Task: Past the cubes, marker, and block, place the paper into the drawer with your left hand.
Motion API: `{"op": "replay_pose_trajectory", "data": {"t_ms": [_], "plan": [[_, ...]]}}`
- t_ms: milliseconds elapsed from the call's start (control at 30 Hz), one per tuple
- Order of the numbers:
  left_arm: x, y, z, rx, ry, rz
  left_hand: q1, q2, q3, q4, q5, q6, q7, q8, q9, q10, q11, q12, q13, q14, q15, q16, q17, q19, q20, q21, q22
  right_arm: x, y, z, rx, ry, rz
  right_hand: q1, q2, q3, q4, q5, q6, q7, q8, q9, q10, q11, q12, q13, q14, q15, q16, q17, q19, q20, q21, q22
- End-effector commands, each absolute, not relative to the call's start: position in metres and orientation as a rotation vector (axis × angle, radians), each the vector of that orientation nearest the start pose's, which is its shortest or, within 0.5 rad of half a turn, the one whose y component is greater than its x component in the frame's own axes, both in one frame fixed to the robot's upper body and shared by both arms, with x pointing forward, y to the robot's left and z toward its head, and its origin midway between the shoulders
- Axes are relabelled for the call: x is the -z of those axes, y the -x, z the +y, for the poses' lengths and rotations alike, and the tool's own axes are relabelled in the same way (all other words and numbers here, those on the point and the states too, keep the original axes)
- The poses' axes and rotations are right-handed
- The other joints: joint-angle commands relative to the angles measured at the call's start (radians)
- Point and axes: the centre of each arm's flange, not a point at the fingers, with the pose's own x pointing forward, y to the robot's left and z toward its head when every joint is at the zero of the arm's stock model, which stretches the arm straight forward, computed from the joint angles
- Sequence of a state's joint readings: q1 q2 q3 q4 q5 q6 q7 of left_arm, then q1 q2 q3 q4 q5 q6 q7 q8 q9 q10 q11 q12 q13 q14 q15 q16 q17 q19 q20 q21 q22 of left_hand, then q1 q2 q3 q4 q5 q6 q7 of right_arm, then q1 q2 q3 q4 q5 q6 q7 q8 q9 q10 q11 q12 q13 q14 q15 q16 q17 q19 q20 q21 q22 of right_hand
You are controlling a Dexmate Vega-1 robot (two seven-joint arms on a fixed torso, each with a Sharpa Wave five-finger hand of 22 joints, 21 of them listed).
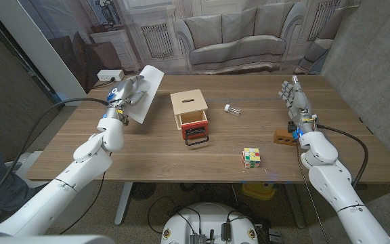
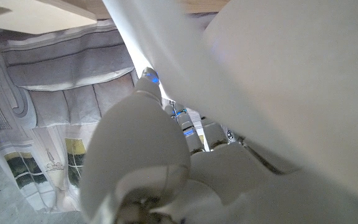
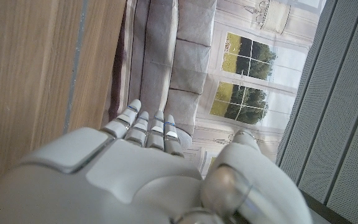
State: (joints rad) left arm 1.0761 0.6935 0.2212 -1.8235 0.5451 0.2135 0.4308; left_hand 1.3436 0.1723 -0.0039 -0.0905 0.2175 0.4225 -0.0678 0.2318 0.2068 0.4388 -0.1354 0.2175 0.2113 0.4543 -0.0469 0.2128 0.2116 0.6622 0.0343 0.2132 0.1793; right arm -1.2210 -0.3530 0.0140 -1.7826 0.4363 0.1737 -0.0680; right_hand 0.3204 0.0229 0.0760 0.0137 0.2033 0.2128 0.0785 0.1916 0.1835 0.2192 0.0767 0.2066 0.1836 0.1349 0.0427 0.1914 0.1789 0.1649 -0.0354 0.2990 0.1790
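My left hand (image 1: 127,91) is raised over the table's far left and holds a white sheet of paper (image 1: 147,93), which hangs tilted above the wood. Up close in the left wrist view the paper (image 2: 278,74) lies across my hand (image 2: 142,162). A small wooden box (image 1: 189,108) stands at the middle of the table with its red drawer (image 1: 195,126) pulled out toward me, black handle in front. My right hand (image 1: 294,98) stands at the far right, fingers straight and apart, holding nothing; the right wrist view shows it (image 3: 148,174) beside the table edge.
A small marker-like cylinder (image 1: 233,108) lies right of the box. A multicoloured cube (image 1: 251,157) sits front right, and an orange-brown block (image 1: 284,135) lies near my right wrist. A white power strip (image 1: 110,74) sits at the far left corner.
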Motion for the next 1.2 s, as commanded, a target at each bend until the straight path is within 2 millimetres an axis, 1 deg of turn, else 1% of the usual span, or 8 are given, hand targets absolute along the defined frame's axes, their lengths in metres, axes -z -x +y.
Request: {"op": "replay_pose_trajectory", "data": {"t_ms": [33, 233, 600, 867, 1200], "plan": [[-0.037, -0.544, 0.318, -0.509, -1.074, -0.843, 0.002, -0.004, 0.003, 0.002, -0.004, 0.011, 0.004, -0.002, 0.004, 0.011, -0.004, 0.0, 0.003, 0.0, -0.081, 0.001, 0.003, 0.005, 0.0, 0.004, 0.001, 0.032, -0.541, -0.327, 0.002, -0.105, -0.727, 0.003, 0.004, -0.004, -0.002, -0.002, 0.004, 0.001, 0.002, 0.004, 0.002, 0.001, 0.006, 0.003, 0.011, 0.0, -0.003, 0.005, 0.012, -0.001, -0.007, 0.004], [-0.039, -0.542, 0.311, -0.496, -1.081, -0.877, 0.001, -0.005, 0.004, 0.004, -0.006, 0.012, 0.003, -0.002, 0.003, 0.011, -0.004, -0.001, 0.003, 0.001, -0.081, 0.0, 0.003, 0.006, -0.001, 0.004, 0.001, 0.032, -0.54, -0.327, 0.006, -0.106, -0.727, 0.003, 0.004, -0.004, -0.002, -0.002, 0.004, 0.002, 0.002, 0.004, 0.002, 0.0, 0.006, 0.003, 0.01, 0.001, -0.003, 0.005, 0.013, -0.001, -0.008, 0.004], [-0.04, -0.538, 0.301, -0.479, -1.103, -0.919, -0.014, -0.003, 0.003, 0.016, -0.009, 0.012, 0.004, -0.004, 0.004, 0.012, -0.005, -0.002, 0.003, 0.001, -0.08, 0.0, 0.004, 0.007, 0.0, 0.004, 0.001, 0.035, -0.54, -0.326, 0.01, -0.108, -0.728, 0.002, 0.003, -0.006, -0.002, -0.002, 0.004, 0.001, 0.002, 0.004, 0.002, 0.0, 0.006, 0.003, 0.011, 0.0, -0.002, 0.005, 0.014, -0.001, -0.011, 0.004], [-0.04, -0.535, 0.296, -0.449, -1.079, -0.952, -0.02, -0.003, 0.004, 0.021, -0.01, 0.013, 0.003, -0.005, 0.004, 0.013, -0.002, -0.003, 0.003, -0.001, -0.079, -0.002, 0.004, 0.005, -0.001, 0.002, 0.001, 0.035, -0.54, -0.327, 0.013, -0.108, -0.731, 0.001, 0.003, -0.007, -0.002, -0.002, 0.004, 0.0, 0.002, 0.004, 0.002, 0.0, 0.006, 0.003, 0.011, 0.001, -0.003, 0.005, 0.015, -0.001, -0.013, 0.004], [-0.041, -0.531, 0.287, -0.419, -1.063, -0.988, -0.024, -0.003, 0.006, 0.026, -0.011, 0.015, 0.003, -0.005, 0.004, 0.013, -0.005, -0.004, 0.003, -0.001, -0.078, -0.002, 0.003, 0.005, -0.002, 0.001, 0.0, 0.035, -0.54, -0.329, 0.016, -0.11, -0.733, 0.001, 0.003, -0.009, -0.003, -0.002, 0.004, 0.001, 0.002, 0.004, 0.002, 0.0, 0.006, 0.003, 0.011, 0.0, -0.003, 0.005, 0.016, -0.001, -0.017, 0.004]]}}
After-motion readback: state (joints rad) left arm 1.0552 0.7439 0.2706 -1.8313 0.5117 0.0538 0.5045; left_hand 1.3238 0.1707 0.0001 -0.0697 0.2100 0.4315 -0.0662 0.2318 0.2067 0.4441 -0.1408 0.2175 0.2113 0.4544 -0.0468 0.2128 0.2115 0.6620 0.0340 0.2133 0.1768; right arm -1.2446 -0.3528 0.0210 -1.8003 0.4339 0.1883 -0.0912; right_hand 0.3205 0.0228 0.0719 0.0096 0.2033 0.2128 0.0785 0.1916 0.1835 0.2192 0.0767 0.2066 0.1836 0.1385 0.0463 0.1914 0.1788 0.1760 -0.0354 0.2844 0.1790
